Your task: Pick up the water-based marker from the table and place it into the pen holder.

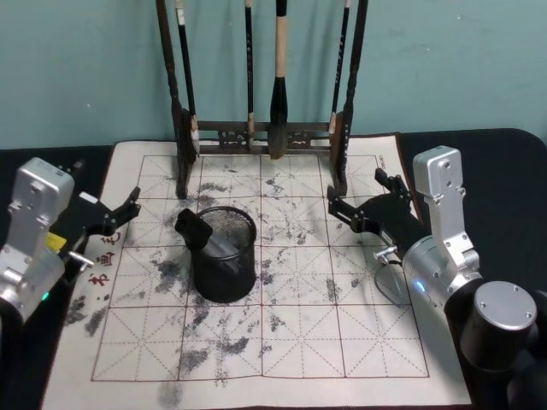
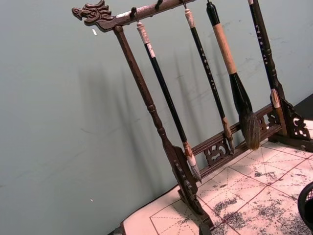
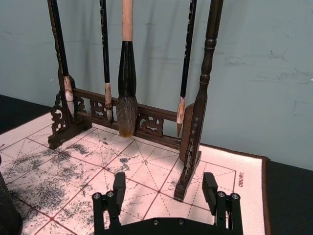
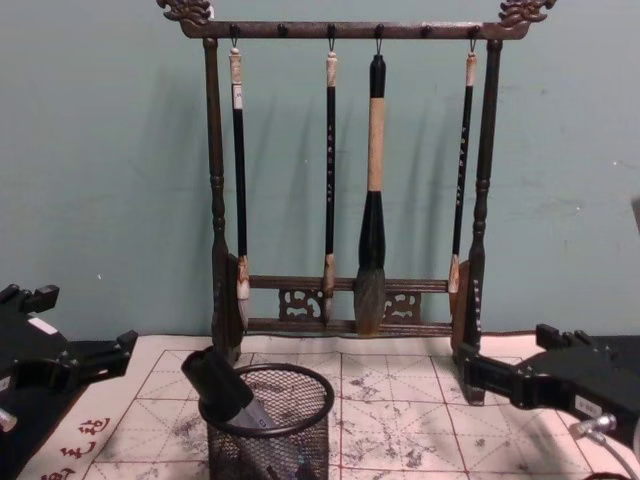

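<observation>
Right claw (image 1: 362, 203): fingers spread apart, holding nothing; it hangs to the right of the pen holder, low over the practice mat, near the brush rack's right foot.
Right claw, wrist view (image 3: 165, 192): both black fingers show with a wide gap between them, pointing toward the rack's right post.
Left claw (image 1: 122, 209): black fingers apart and holding nothing, to the left of the pen holder at the mat's left edge.
Pen holder (image 1: 224, 255): small black wire-mesh cup with a thick round rim, upright on the mat, between the two claws and in front of the rack.
Water-based marker (image 1: 195, 229): dark, standing inside the pen holder, tilted, its black end sticking out over the left part of the rim.
Calligraphy practice mat (image 1: 299, 333): pale felt with a red grid and grey ink stains, spread under the pen holder on the black worktop (image 1: 504, 171).
Brush rack (image 4: 345, 300): tall dark wood, behind the pen holder, with four brushes hanging.
</observation>
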